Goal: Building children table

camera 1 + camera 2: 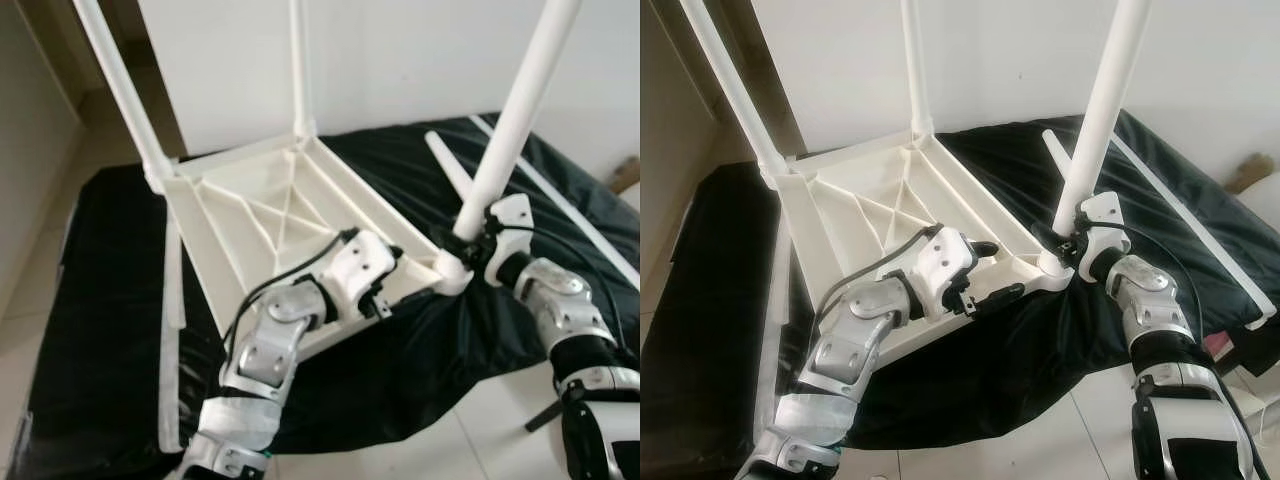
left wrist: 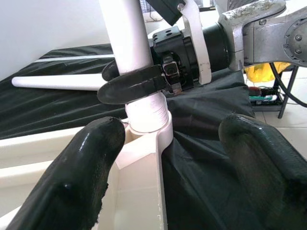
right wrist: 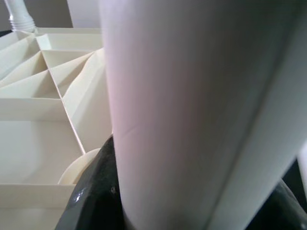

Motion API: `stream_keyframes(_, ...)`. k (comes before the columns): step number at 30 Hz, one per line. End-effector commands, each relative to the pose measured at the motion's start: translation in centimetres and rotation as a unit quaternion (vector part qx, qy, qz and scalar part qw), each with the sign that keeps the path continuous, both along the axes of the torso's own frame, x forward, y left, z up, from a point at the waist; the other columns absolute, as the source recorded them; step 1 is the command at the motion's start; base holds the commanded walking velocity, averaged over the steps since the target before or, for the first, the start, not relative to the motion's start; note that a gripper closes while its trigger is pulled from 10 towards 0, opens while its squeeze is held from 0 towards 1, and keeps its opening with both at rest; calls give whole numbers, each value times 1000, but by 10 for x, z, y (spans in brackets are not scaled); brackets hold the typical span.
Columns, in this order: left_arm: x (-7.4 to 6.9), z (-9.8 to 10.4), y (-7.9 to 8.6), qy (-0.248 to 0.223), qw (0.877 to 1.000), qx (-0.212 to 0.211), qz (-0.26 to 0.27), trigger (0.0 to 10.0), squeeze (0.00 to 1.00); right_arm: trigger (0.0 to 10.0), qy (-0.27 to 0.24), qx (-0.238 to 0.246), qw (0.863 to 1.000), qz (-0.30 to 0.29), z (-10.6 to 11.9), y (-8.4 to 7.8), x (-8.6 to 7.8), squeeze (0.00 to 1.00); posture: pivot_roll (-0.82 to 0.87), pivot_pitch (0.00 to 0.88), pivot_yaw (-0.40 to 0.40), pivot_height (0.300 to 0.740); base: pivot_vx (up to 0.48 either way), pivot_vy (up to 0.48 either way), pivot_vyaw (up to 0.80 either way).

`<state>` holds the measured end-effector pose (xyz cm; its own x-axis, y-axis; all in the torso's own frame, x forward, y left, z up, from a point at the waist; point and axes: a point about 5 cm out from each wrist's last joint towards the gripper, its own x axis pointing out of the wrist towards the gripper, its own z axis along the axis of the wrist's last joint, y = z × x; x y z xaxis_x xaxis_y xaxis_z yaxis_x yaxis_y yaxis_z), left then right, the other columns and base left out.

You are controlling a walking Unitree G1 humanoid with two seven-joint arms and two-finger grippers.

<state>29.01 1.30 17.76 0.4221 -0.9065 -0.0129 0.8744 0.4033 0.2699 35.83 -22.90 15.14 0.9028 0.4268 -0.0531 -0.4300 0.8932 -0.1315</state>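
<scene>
White ribbed plastic tabletop (image 1: pixel 270 215) lies upside down on a black sheet (image 1: pixel 90 330) over a table. Two white tube legs stand in the far corners. A third white leg (image 1: pixel 510 125) sits in the near-right corner socket (image 2: pixel 148 127), probably not fully seated. Right gripper (image 2: pixel 136 84) is clenched around that leg's base. Left gripper (image 1: pixel 385 290), fingers spread, rests at the tabletop's near rim. A loose white leg (image 1: pixel 450 170) lies on the sheet, still to fit.

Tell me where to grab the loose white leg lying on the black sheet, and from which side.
Take the loose leg mid-shaft, from above, fingers straddling it across its length. It lies flat on the black sheet, tapering to a narrow tip, so the thicker middle probably grips better. It sits close behind the right gripper, so that arm likely reaches it easiest.
</scene>
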Motion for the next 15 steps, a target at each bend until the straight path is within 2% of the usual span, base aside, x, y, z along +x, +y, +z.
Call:
stream_keyframes(1,6,2,4,-7,997,-15,75,10000,0,10000,49,-3,998,-31,-21,1,-2,0,-37,1,33,740,0,0,0)
stream_keyframes(8,5,1,3,-6,997,-15,73,10000,0,10000,55,4,997,-62,-23,5,0,0,-37,1,33,740,0,0,0)
stream_keyframes(12,2,-2,2,-2,997,-16,74,10000,0,10000,55,38,991,-116,-22,22,1,0,-34,0,8,740,0,0,0)
stream_keyframes(15,2,-2,2,-1,997,-17,74,10000,0,10000,55,43,989,-128,-22,25,0,0,-34,0,8,740,0,0,0)
